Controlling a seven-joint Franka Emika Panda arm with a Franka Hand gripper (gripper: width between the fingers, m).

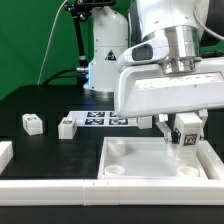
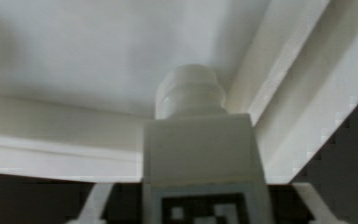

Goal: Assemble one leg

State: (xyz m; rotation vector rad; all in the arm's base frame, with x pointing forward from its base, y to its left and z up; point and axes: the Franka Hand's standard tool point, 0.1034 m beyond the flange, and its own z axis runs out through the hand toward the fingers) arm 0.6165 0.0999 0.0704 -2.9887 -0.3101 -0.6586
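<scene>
My gripper is shut on one leg, a small white block with a black-and-white tag facing the camera. It holds the leg just above the near corner, on the exterior view's right, of the large white square panel. In the wrist view the leg fills the middle between my fingers. Its round peg points at the panel's raised rim near a corner. Whether the peg touches the panel I cannot tell. Two more legs lie on the black table at the exterior view's left.
The marker board lies behind the panel, in front of the arm's base. A white rail runs along the front. A white block sits at the exterior view's left edge.
</scene>
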